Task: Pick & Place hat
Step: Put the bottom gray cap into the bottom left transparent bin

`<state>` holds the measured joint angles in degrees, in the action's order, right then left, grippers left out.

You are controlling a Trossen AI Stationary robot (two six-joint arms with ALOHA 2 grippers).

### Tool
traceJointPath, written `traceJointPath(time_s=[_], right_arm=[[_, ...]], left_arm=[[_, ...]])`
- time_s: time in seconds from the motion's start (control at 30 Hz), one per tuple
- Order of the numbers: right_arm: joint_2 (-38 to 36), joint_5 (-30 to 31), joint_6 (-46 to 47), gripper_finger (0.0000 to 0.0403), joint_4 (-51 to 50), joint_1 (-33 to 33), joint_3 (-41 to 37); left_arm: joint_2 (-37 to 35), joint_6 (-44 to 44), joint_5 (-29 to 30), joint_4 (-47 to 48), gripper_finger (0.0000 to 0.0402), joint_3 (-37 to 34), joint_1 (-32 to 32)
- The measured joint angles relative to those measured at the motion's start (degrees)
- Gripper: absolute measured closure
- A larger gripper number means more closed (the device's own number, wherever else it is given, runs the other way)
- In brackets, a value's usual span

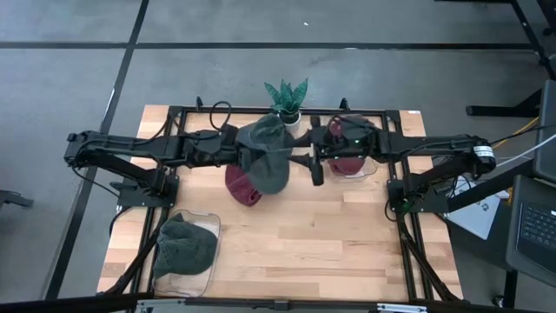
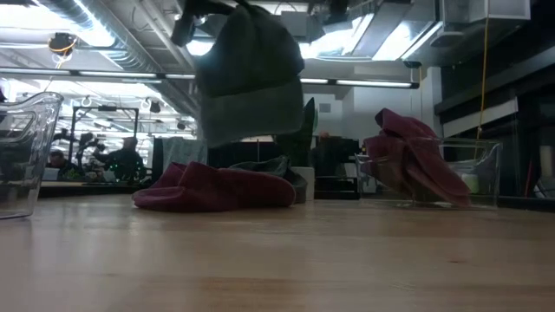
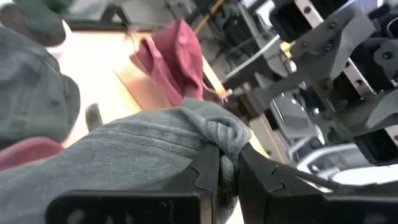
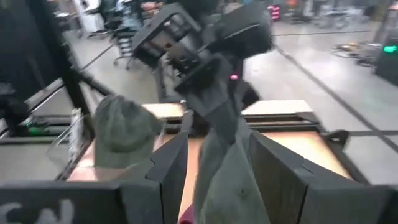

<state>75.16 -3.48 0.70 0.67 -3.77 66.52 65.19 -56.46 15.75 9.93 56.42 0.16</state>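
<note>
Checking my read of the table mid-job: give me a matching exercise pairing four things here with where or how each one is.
Things:
1. left gripper
2. maroon hat not in a bin
3. second gray hat
4. potted plant

Places or states:
A. in the clear tray, front left
B. at the back edge of the table
C. jaws shut on the lifted gray hat
D. flat on the wood beneath the lifted hat

Pairs: 1-C, 2-D, 3-A, 4-B

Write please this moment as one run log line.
left gripper: shut on grey hat, lifted | right gripper: part open, nearing hat | red hat: on table
</note>
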Motion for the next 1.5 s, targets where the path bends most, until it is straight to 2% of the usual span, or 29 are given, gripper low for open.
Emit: traceJointPath(time_s=[0.1, 0.3, 0.47, 0.77, 1.07, 1.13, 1.2, 1.37, 1.4, 1.5], right_arm=[[2.4, -1.6, 0.4, 0.023, 0.0, 0.0, 0.0], [6.1, -1.1, 3.2, 0.0216, 0.2, 0.0, 0.0], [6.3, 2.7, 2.1, 0.0198, 1.2, 0.0, 0.0], [5.8, 2.8, -1.2, 0.0194, 1.6, 0.0, 0.0], [8.2, 0.8, -0.7, 0.0196, 1.4, 0.0, 0.0], [8.5, 0.4, 0.3, 0.021, 1.3, 0.0, 0.0], [8.5, 0.2, 0.7, 0.0241, 1.2, 0.0, 0.0], [7.5, -4.8, 2.4, 0.0373, 0.8, -0.1, 0.0], [7.2, -6.0, 2.4, 0.0386, 0.7, -0.1, 0.0], [6.4, -9.3, 3.9, 0.0387, -0.3, -0.1, 0.0]], left_arm=[[0.8, 0.0, -0.7, -1.8, 0.037, 0.0, 0.0], [1.3, 0.1, -0.7, -2.5, 0.037, 0.0, 0.0], [1.3, 0.0, -2.0, -2.4, 0.0371, 0.0, -0.1], [1.3, -0.6, -3.9, -2.5, 0.0371, 0.0, -0.1], [1.3, 2.7, -5.3, -8.6, 0.0371, 0.0, -0.1], [1.3, 3.4, -5.6, -8.5, 0.037, 0.0, -0.1], [1.3, 4.4, -6.2, -8.2, 0.0366, 0.0, -0.1], [1.2, 9.0, -8.2, -7.2, 0.0355, 0.0, 0.0], [1.0, 10.3, -9.3, -7.2, 0.0353, 0.0, 0.0], [0.4, 14.0, -13.1, -7.2, 0.0352, 0.0, -0.1]])
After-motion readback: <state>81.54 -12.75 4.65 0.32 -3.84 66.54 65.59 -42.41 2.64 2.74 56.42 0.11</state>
